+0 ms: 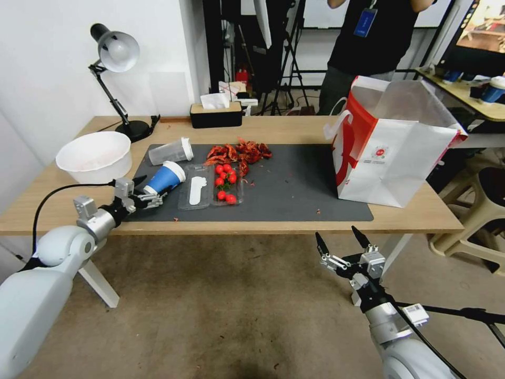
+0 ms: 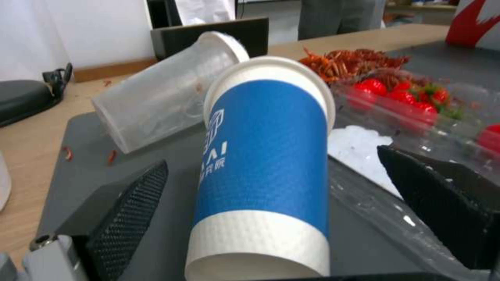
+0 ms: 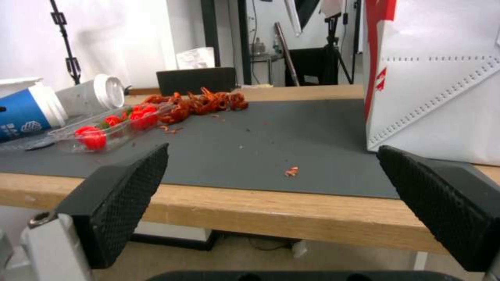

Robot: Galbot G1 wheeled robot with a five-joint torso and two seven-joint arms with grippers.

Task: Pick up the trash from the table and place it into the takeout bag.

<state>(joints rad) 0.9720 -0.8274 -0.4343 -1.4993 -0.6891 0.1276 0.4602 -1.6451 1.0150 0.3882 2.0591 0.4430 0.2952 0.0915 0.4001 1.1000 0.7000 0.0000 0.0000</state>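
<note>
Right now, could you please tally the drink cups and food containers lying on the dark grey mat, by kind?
Blue paper cup with white lid, on its side between the left gripper's open jaws: 1
Clear white-lidded plastic cup, on its side: 1
Clear plastic tray of red cherry tomatoes: 1
Total: 3

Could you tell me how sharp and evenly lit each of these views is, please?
Head view: evenly lit and sharp, though the table edges bow. Left wrist view: the blue paper cup between the open left tool pads is crisp; the cherry tomatoes behind blur. Right wrist view: soft throughout; the takeout bag looks bright.
</note>
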